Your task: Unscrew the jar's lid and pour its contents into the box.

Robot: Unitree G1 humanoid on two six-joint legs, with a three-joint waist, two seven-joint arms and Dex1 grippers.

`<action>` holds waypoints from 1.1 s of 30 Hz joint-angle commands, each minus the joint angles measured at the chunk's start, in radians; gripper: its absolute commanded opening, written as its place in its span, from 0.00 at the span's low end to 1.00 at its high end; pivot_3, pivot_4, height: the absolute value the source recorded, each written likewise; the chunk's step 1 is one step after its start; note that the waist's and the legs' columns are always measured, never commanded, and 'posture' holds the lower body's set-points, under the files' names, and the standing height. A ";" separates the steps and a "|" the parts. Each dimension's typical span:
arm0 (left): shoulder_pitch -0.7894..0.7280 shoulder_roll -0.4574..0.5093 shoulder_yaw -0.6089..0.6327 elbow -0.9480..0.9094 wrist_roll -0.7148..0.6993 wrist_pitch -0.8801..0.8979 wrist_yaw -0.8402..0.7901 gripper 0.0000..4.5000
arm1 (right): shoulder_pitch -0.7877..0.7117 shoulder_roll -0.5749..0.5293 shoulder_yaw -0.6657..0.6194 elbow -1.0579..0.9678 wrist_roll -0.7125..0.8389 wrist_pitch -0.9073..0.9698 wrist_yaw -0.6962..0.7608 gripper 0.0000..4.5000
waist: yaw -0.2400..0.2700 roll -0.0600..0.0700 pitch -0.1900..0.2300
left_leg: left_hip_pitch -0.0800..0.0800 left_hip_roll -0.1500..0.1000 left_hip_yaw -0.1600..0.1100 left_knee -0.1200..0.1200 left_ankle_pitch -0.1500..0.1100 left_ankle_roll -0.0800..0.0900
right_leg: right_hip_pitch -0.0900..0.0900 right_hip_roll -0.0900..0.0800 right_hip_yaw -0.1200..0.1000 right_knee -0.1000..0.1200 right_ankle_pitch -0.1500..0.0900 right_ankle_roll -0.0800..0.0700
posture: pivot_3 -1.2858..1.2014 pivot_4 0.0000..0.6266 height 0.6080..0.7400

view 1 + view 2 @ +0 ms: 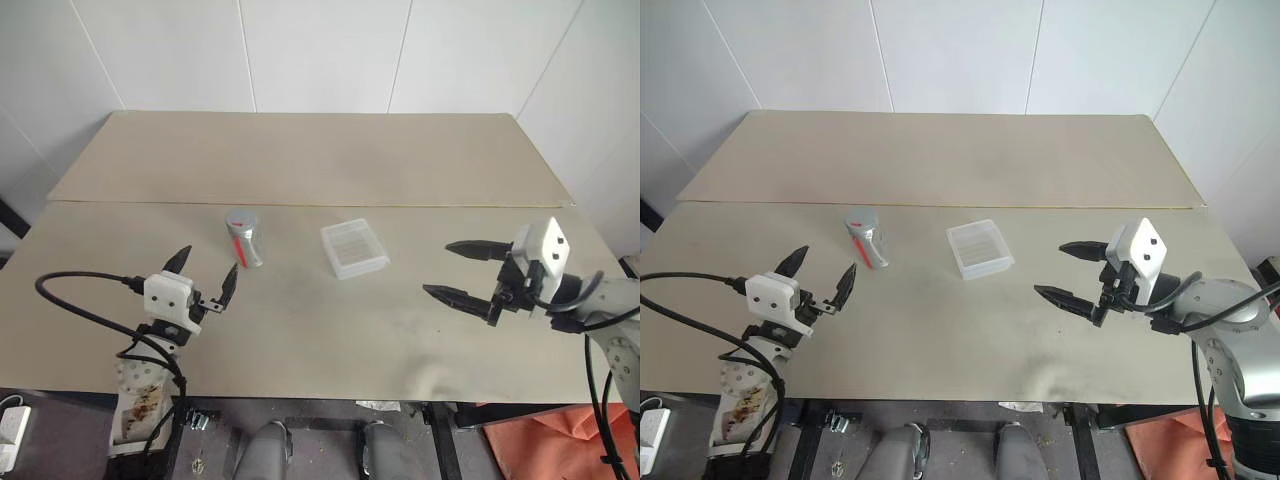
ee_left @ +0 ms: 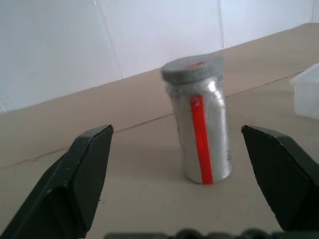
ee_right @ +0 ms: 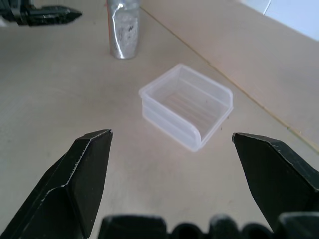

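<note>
A small silvery jar [image 1: 244, 241] with a red stripe stands upright on the table, its grey lid [image 2: 192, 69] screwed on. Just to its right lies the clear box [image 1: 354, 248], with nothing visible inside. My left gripper [image 1: 205, 274] hovers open just in front and to the left of the jar, which stands beyond its spread fingers [image 2: 87, 169] in the left wrist view. At the right my right gripper [image 1: 455, 271] is open too, pointing left toward the box [image 3: 187, 105], apart from it. The contents are not visible through the jar's wall.
The beige table [image 1: 300, 320] is made of two boards with a seam [image 1: 400, 206] running across behind the jar and box. White walls stand beyond its far edge. A black cable [image 1: 80, 300] loops off my left wrist near the front left edge.
</note>
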 commanded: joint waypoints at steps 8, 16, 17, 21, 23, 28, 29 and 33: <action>-0.145 0.000 -0.055 0.186 -0.020 -0.116 -0.034 1.00 | 0.023 -0.009 -0.066 -0.089 0.034 0.036 -0.044 1.00 | 0.006 0.000 0.000 | -0.001 -0.001 0.000 0.000 0.000 0.000 | 0.000 0.000 0.000 -0.001 0.000 0.000 | 0.52 0.24 1.00; -0.271 -0.003 -0.062 0.359 -0.019 -0.183 -0.043 1.00 | 0.048 -0.006 -0.088 -0.120 0.037 0.049 -0.075 1.00 | 0.006 0.000 0.000 | 0.000 -0.001 0.001 0.000 0.000 0.000 | 0.000 0.000 0.000 -0.001 0.001 0.001 | 0.52 0.24 1.00; -0.291 -0.003 -0.067 0.384 -0.012 -0.192 -0.042 1.00 | 0.051 -0.005 -0.093 -0.123 0.037 0.051 -0.079 1.00 | 0.006 0.000 0.000 | 0.000 -0.001 0.001 0.001 0.000 0.000 | 0.000 0.000 0.000 -0.001 0.001 0.001 | 0.52 0.24 1.00; -0.342 -0.004 -0.080 0.464 0.009 -0.230 -0.032 1.00 | 0.058 -0.004 -0.104 -0.133 0.039 0.057 -0.090 1.00 | 0.005 0.000 0.000 | 0.000 -0.001 0.001 0.001 0.000 0.000 | 0.000 0.000 0.001 -0.001 0.001 0.002 | 0.52 0.24 1.00; -0.362 -0.009 -0.079 0.495 0.010 -0.237 -0.017 1.00 | 0.062 -0.006 -0.109 -0.135 0.040 0.059 -0.091 1.00 | 0.005 0.000 0.000 | -0.001 -0.001 0.001 0.000 0.000 0.000 | 0.000 0.000 0.001 -0.001 0.001 0.002 | 0.52 0.24 1.00; -0.379 -0.015 -0.083 0.527 -0.012 -0.218 -0.024 0.96 | 0.067 -0.009 -0.118 -0.143 0.040 0.065 -0.098 1.00 | 0.005 0.000 0.000 | -0.001 -0.001 0.001 0.000 0.000 0.000 | 0.000 0.000 0.001 -0.001 0.001 0.002 | 0.52 0.24 1.00; -0.380 -0.017 -0.084 0.529 -0.016 -0.216 -0.027 0.91 | 0.068 -0.009 -0.119 -0.143 0.040 0.065 -0.098 1.00 | 0.005 0.000 0.000 | -0.001 -0.001 0.001 0.000 0.000 0.000 | 0.000 0.000 0.001 -0.001 0.001 0.002 | 0.52 0.24 1.00; -0.387 -0.019 -0.088 0.539 -0.030 -0.188 -0.047 0.65 | 0.070 -0.007 -0.122 -0.148 0.038 0.069 -0.104 1.00 | 0.006 0.000 0.000 | -0.001 -0.001 0.001 0.000 0.000 0.000 | 0.000 0.000 0.001 -0.001 0.001 0.002 | 0.52 0.24 1.00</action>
